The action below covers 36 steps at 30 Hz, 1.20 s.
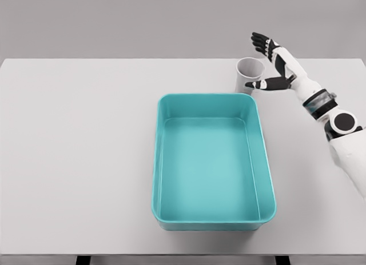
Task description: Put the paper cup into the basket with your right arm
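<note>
Head view, single moment. Pale grey table (80, 162) filled most of the frame, plain grey wall behind it. The left side of the tabletop carried nothing to note.

Centre: teal plastic basket (213, 161), rectangular with rounded corners, long axis running from 12 to 6 o'clock. It sat flat on the table, open side up, interior bare, inner floor a shade lighter than the rim.

At roughly 1 o'clock from the basket's middle, just beyond its far right corner, stood the paper cup (247, 74). It was white, upright, mouth open to the camera, resting on the table outside the basket. Its base was hidden behind the basket's far rim, so whether cup and basket touched could not be told.

At 3 o'clock of the cup: the right hand (273, 64), dark-fingered, on a white forearm that entered from the right edge around 4 o'clock. The fingers were spread apart and extended, upper fingers reaching above and behind the cup's rim, the thumb stretched low across the cup's front, its tip past the middle. The thumb tip looked to be at or just in front of the cup's wall; contact was unclear. The hand was not closed on the cup.
</note>
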### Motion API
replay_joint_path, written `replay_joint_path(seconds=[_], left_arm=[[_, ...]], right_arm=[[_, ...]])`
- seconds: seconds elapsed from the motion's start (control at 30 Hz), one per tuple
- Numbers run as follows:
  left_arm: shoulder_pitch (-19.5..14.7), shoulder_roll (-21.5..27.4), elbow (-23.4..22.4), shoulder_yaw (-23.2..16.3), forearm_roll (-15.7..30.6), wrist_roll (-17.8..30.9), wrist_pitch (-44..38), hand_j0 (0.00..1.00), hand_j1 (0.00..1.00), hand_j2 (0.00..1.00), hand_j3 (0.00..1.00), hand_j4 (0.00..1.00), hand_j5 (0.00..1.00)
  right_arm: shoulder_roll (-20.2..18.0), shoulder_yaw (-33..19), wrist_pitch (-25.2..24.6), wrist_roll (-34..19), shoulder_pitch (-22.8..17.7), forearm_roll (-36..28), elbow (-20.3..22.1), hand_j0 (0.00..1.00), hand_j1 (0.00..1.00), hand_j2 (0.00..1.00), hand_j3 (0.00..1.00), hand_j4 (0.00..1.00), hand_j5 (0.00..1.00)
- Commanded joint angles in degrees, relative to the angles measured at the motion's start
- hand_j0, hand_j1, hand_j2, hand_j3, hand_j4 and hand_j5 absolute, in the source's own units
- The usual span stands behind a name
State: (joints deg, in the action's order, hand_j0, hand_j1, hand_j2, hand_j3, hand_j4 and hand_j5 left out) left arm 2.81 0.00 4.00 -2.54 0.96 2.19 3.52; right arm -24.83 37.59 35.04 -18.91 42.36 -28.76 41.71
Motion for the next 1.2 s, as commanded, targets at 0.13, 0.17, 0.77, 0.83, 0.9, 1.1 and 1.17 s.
replay_joint_path(seconds=[0.13, 0.17, 0.77, 0.83, 0.9, 1.1, 1.17], left_arm=[[0.0, 0.0, 0.0, 0.0, 0.0, 0.0, 0.0, 1.00, 1.00, 1.00, 1.00, 1.00, 1.00], [0.0, 0.0, 0.0, 0.0, 0.0, 0.0, 0.0, 1.00, 1.00, 1.00, 1.00, 1.00, 1.00], [0.0, 0.0, 0.0, 0.0, 0.0, 0.0, 0.0, 1.00, 1.00, 1.00, 1.00, 1.00, 1.00], [0.0, 0.0, 0.0, 0.0, 0.0, 0.0, 0.0, 1.00, 1.00, 1.00, 1.00, 1.00, 1.00], [0.0, 0.0, 0.0, 0.1, 0.0, 0.0, 0.0, 1.00, 1.00, 1.00, 1.00, 1.00, 1.00], [0.0, 0.0, 0.0, 0.0, 0.0, 0.0, 0.0, 1.00, 1.00, 1.00, 1.00, 1.00, 1.00], [0.0, 0.0, 0.0, 0.1, 0.0, 0.0, 0.0, 1.00, 1.00, 1.00, 1.00, 1.00, 1.00]], right_arm=[[0.4, 1.5, 0.0, 0.0, 1.0, -0.2, -4.0, 1.00, 1.00, 1.00, 1.00, 1.00, 1.00], [0.7, 1.5, 0.0, 0.0, 1.0, -0.2, -4.6, 1.00, 1.00, 1.00, 1.00, 1.00, 1.00], [3.7, 2.4, 0.0, 0.0, 2.9, 2.0, -12.4, 1.00, 1.00, 1.00, 1.00, 1.00, 1.00], [3.9, 2.4, 0.0, 0.0, 3.0, 2.0, -12.6, 1.00, 1.00, 1.00, 1.00, 1.00, 1.00], [4.6, 2.4, 0.0, 0.0, 3.1, 2.0, -13.2, 1.00, 1.00, 1.00, 1.00, 1.00, 1.00], [5.8, 2.4, 0.0, 0.1, 3.5, 2.3, -14.4, 1.00, 1.00, 1.00, 1.00, 1.00, 1.00], [6.1, 2.4, 0.0, 0.1, 3.5, 2.3, -14.5, 1.00, 1.00, 1.00, 1.00, 1.00, 1.00]])
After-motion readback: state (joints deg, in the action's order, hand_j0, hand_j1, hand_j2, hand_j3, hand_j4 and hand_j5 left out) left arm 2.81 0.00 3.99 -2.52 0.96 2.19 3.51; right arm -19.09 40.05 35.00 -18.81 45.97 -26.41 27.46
